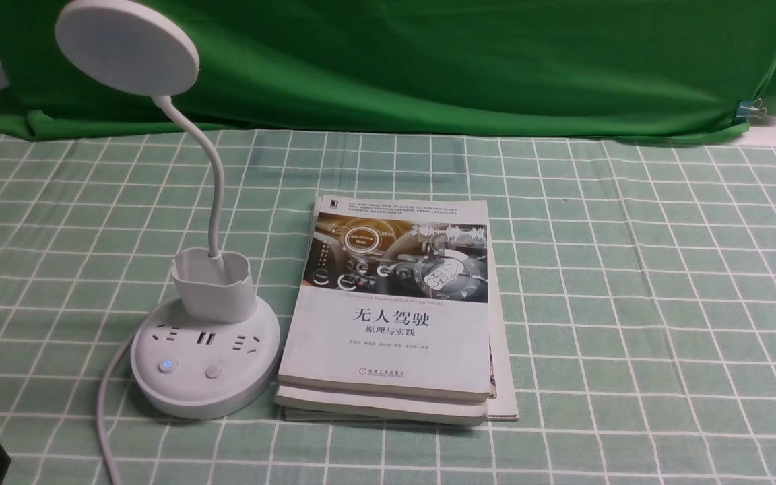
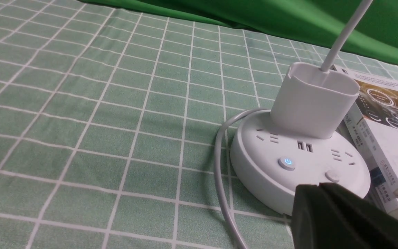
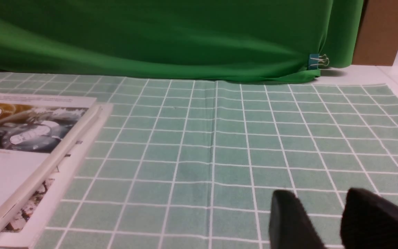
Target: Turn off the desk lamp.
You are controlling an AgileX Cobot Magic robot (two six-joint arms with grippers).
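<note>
The white desk lamp stands at the near left of the table: round disc head (image 1: 125, 47), bendy neck (image 1: 213, 175), small cup (image 1: 213, 286) and round base (image 1: 203, 391) with sockets. The base carries a blue-lit power button (image 1: 168, 365) and a plain button (image 1: 213, 372). In the left wrist view my left gripper (image 2: 318, 186) is shut and empty, its tips just in front of the base (image 2: 254, 173), close to the plain button (image 2: 332, 175) and right of the lit button (image 2: 286, 163). My right gripper (image 3: 320, 192) is open and empty over bare cloth.
A stack of books (image 1: 395, 316) lies right beside the lamp base, also in the right wrist view (image 3: 19, 152). The lamp's white cord (image 1: 106, 417) runs off the front edge. A green backdrop (image 1: 428, 60) hangs behind the checked tablecloth (image 1: 630, 303).
</note>
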